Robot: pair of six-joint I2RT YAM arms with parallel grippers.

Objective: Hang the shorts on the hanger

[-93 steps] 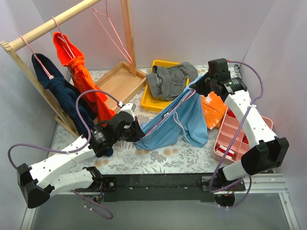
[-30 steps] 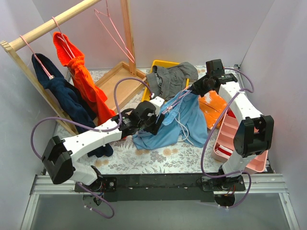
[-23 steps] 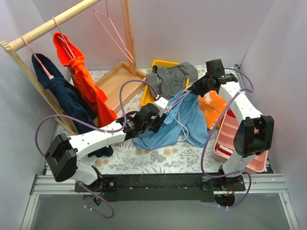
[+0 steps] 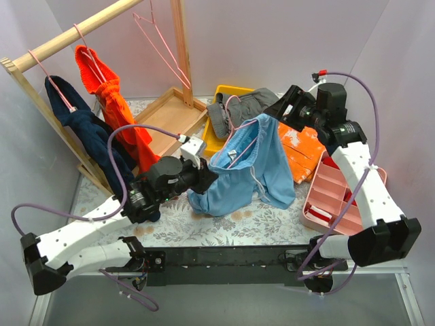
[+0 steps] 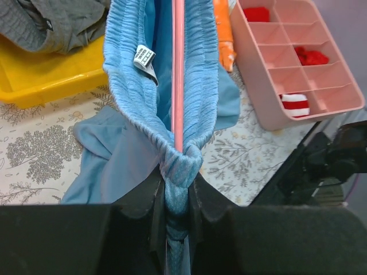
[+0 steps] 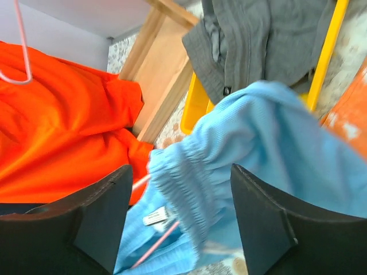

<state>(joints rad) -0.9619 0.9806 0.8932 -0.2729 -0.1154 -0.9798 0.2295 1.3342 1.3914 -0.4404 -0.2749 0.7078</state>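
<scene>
Shorts (image 4: 253, 168) in sky blue sit at mid-table with their gathered waistband raised and threaded along the straight bar of the pink hanger (image 5: 178, 74). The near end of both is pinched between the pressed-together jaws of the left gripper (image 5: 176, 189), while the legs trail down onto the patterned table cover.

From that pinch the bar's long axis runs up and away to the robot's right, toward the yellow tray (image 4: 225, 89) and the dark grey shorts (image 4: 246, 107) lying in it. The right gripper (image 4: 289, 109) hovers beyond the far end of the waistband, fingers spread wide with nothing between them. Its wrist camera looks down on the ruffled blue elastic just ahead of its fingertips.

That far end looks to be what the coming move depends on. It lies well away from the left arm and close under the right, so the right arm is the likelier one to reach it, coming in along the bar's line rather than across it. With only one end clamped, the waistband could bunch and slide down the wire toward the left gripper.
</scene>
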